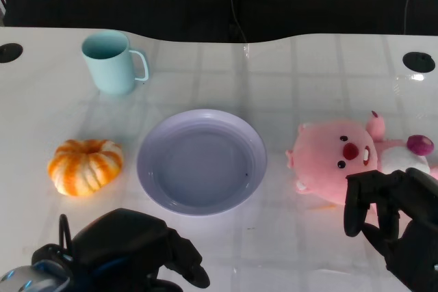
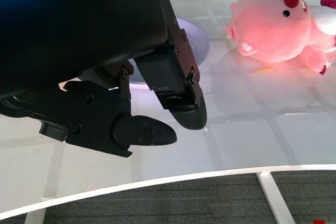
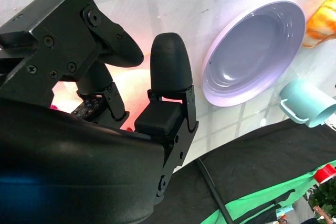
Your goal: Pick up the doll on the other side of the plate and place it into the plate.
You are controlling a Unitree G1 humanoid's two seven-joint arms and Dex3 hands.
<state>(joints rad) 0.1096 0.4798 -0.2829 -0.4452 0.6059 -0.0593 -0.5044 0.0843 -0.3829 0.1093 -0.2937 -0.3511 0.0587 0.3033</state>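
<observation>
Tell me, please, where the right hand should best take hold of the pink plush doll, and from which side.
Probably around the big round head of the pink plush doll, coming from above on the near side. The doll lies flat, head toward the purple plate, and the right hand hovers beside it. The head is soft and bulky; the limbs look thin.

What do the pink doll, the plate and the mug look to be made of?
Pink doll: soft plush fabric, matte and fuzzy, with a rounded stuffed shape. Plate: lavender, probably plastic or melamine, smooth with a slight sheen on its rim. Mug: pale teal, likely plastic, even satin surface.
</observation>
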